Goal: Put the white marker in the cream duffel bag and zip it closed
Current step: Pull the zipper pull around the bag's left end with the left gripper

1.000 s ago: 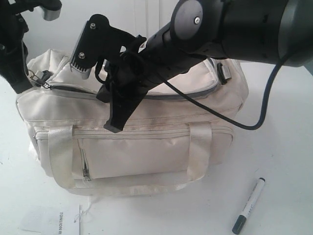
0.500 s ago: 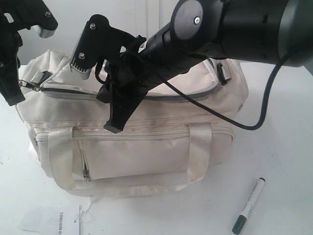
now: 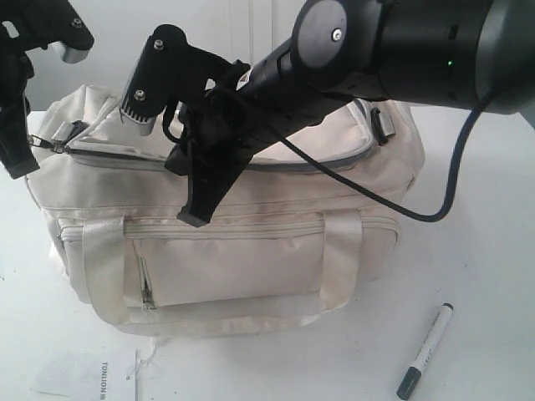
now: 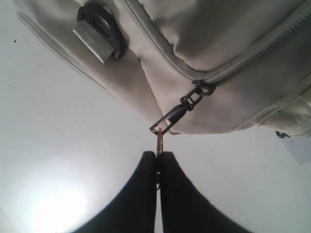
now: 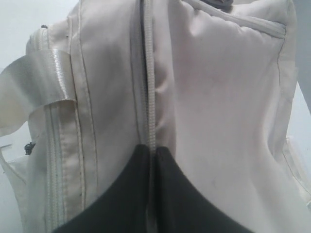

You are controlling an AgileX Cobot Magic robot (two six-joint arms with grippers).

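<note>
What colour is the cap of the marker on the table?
Dark greenish black, on the white marker; exterior view shows it best.

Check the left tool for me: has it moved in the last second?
Yes. In the exterior view the left tool has shifted left, away from the end of the cream duffel bag, drawing the zipper pull with it.

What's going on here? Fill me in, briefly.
The left fingers are shut on the zip pull at one end of the bag. The right fingers are shut too, pressed against the bag's top along a zip seam. The marker lies on the table in front of the bag, so it is not yet packed.
</note>
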